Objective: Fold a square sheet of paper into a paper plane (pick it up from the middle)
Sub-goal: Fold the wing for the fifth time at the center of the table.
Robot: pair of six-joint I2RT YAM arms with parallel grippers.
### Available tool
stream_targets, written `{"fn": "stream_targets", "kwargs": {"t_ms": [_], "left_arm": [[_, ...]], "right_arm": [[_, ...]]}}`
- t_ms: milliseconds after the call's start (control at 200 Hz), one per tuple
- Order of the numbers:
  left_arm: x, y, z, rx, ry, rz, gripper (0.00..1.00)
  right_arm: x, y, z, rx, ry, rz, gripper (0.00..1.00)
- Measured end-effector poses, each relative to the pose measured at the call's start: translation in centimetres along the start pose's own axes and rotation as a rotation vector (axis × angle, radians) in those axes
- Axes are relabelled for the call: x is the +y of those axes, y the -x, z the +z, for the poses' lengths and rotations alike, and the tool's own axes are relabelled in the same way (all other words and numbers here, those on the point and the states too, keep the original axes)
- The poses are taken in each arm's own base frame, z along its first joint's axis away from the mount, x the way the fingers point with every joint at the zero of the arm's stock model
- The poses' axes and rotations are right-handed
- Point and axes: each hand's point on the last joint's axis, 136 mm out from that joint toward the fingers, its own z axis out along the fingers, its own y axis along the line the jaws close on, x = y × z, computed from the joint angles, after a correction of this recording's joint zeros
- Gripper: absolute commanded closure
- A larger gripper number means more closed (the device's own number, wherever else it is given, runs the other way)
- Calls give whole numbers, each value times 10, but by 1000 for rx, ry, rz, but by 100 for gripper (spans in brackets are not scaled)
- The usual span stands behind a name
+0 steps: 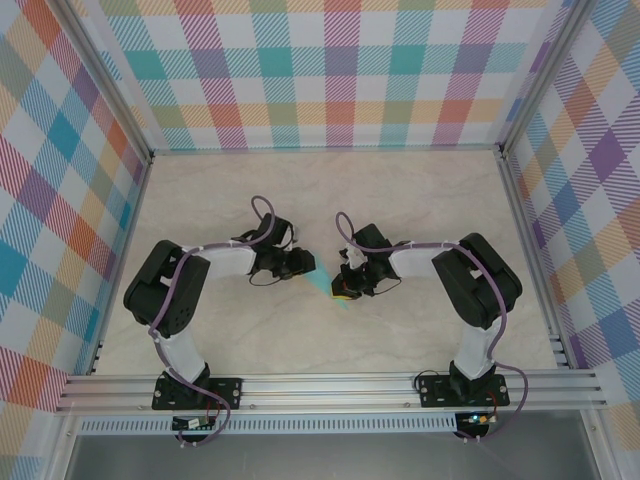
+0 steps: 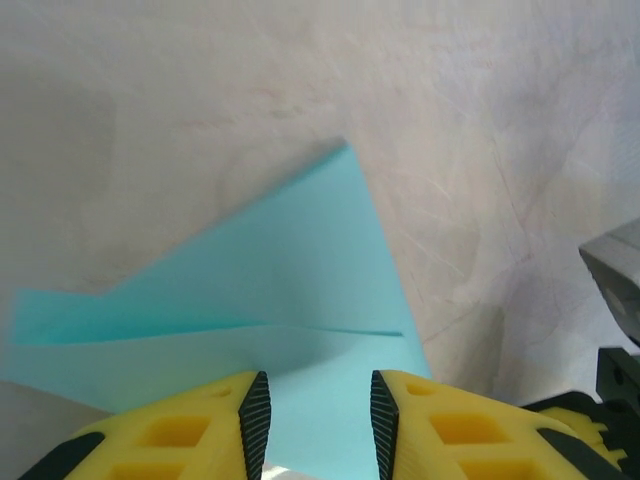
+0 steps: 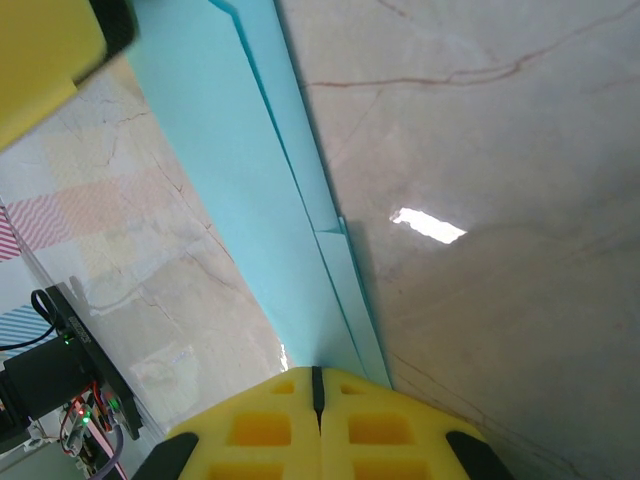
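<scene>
Top external view: two arms reach in and meet near the middle of the table [image 1: 430, 200]; the left gripper [image 1: 303, 266] and right gripper [image 1: 346, 287] sit close, nearly tip to tip; a small bit of the blue-green paper plane [image 1: 338, 299] peeks out just by the R gripper, on the near side.

Left wrist view: the L gripper's yellow fingers [image 2: 250, 420] are apart w/ a narrow gap; the paper plane lies on the table under them and shows thru the gap; can't tell if the black pads touch it; it has a pointy corner at the top and a fold line across the middle; a grey and yellow bit of the R gripper sits at the right edge.

Right wrist view: the R gripper's fingers are pressed tight together, pinching the end of the paper plane; the paper runs up and away as a long thin shape w/ folded layers; a yellow bit of the L gripper is at top left.
</scene>
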Motion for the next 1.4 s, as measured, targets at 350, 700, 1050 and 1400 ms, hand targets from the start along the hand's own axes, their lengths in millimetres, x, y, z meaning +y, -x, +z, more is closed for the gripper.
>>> {"fn": "stream_targets", "kwargs": {"t_ms": [350,700,1050,1400], "left_arm": [[25,28,-18,-55,26,-76,65],[-57,13,-44,-135,-142,19,70],[-47,-40,2,26,-137,-42,85],[-43,-51,19,66,-134,-69,91]], "right_arm": [[-2,-2,1,1,1,-2,98],[-2,-2,1,2,2,-2,98],[-1,-1,1,0,4,-4,100],[-2,-2,1,3,2,-1,100]]}}
